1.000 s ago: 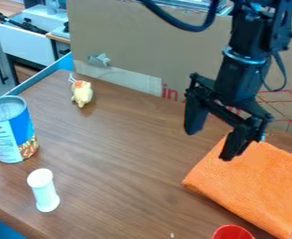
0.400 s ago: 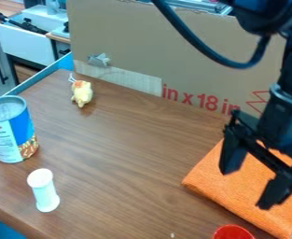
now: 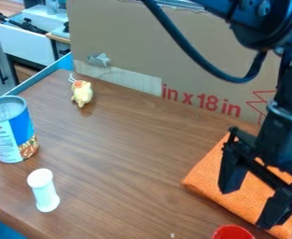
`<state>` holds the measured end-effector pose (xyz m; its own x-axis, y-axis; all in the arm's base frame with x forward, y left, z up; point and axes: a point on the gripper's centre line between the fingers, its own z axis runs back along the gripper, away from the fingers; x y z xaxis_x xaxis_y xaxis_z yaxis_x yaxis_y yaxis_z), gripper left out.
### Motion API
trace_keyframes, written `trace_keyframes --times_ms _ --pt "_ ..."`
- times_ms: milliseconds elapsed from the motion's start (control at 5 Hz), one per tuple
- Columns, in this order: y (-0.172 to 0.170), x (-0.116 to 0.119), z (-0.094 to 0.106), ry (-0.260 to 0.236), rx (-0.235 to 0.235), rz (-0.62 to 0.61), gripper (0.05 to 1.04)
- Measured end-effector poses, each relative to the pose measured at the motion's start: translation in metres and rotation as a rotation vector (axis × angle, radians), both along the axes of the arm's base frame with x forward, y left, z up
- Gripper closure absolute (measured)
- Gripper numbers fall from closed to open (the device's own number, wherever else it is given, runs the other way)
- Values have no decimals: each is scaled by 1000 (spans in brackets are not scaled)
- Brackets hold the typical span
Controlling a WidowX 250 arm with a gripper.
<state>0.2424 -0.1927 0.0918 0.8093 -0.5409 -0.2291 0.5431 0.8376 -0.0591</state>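
The black two-finger gripper (image 3: 251,205) hangs at the right over the folded orange cloth (image 3: 210,175), its fingers well apart with nothing between them. It hides part of the cloth's middle, and I can't tell whether it touches the fabric. Just beyond the cloth's near edge, a round red plastic thing (image 3: 232,232) is cut off, so its full shape is unclear. The small yellow figure (image 3: 82,93), far left, has details too small to make out.
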Motion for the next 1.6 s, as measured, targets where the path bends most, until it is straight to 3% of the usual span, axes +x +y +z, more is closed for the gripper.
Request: trace_keyframes --times_ms 200,600,1400,1600 --pt "9 -13 -12 55 35 10 83" --pt "20 -21 -23 72 85 33 83" --pt "29 -17 -54 58 32 39 83" --pt "32 -13 -57 55 6 58 140"
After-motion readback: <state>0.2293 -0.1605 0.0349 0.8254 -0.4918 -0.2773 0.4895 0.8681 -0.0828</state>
